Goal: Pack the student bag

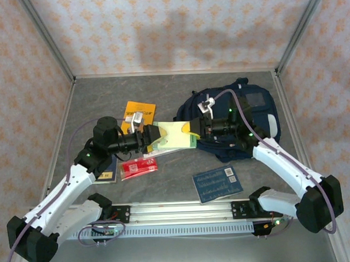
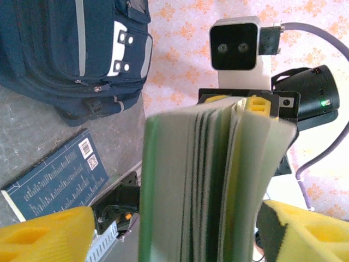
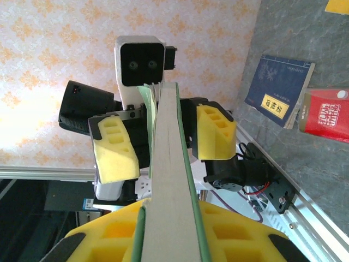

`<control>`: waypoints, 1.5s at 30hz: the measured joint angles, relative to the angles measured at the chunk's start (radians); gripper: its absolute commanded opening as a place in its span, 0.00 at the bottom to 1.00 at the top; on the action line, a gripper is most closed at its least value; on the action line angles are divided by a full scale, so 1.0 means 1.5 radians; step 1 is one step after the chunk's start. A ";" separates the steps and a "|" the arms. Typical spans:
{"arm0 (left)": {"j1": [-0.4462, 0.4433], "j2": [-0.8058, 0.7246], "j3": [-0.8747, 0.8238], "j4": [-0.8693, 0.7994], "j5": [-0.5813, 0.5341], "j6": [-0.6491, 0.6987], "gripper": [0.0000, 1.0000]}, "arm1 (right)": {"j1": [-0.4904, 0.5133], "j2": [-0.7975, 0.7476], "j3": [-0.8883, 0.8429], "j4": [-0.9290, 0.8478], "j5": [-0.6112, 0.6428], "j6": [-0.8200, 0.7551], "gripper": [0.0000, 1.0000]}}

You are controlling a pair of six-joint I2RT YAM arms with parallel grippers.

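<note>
The student bag (image 1: pixel 252 114), a dark navy backpack with a white pocket patch, lies at the back right of the table; it is also in the left wrist view (image 2: pixel 65 54). A thick green-covered book (image 1: pixel 172 135) hangs in the air between the two arms, left of the bag. My right gripper (image 1: pixel 193 130) is shut on the book's right end, its yellow pads (image 3: pixel 109 240) pressed on both covers (image 3: pixel 169 180). My left gripper (image 1: pixel 154 136) stands open around the other end of the book (image 2: pixel 202 185), its pads (image 3: pixel 114 153) apart from the covers on either side.
A blue booklet (image 1: pixel 217 185) lies near the front rail (image 1: pixel 183 214). A red packet (image 1: pixel 139 165) and a navy book with a yellow label (image 1: pixel 105 171) lie front left, and an orange booklet (image 1: pixel 138 112) lies behind them. Patterned walls enclose the table.
</note>
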 measured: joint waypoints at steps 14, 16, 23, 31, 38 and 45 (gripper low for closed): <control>-0.006 0.011 0.001 0.044 0.030 -0.037 0.37 | -0.001 -0.005 -0.015 -0.093 -0.012 -0.112 0.00; -0.006 0.012 -0.002 0.043 0.032 -0.036 0.33 | -0.003 -0.005 -0.011 -0.110 -0.012 -0.130 0.00; -0.006 0.015 -0.005 0.036 0.030 -0.025 0.23 | -0.023 -0.006 0.007 -0.173 -0.015 -0.191 0.00; -0.007 0.015 -0.007 0.027 0.029 -0.013 0.37 | -0.027 -0.007 0.008 -0.198 -0.010 -0.205 0.00; -0.007 0.015 -0.007 0.018 0.027 -0.007 0.33 | -0.027 -0.007 0.009 -0.203 -0.002 -0.208 0.00; -0.006 0.013 -0.008 0.001 0.021 0.012 0.06 | -0.029 -0.007 0.009 -0.203 0.003 -0.207 0.00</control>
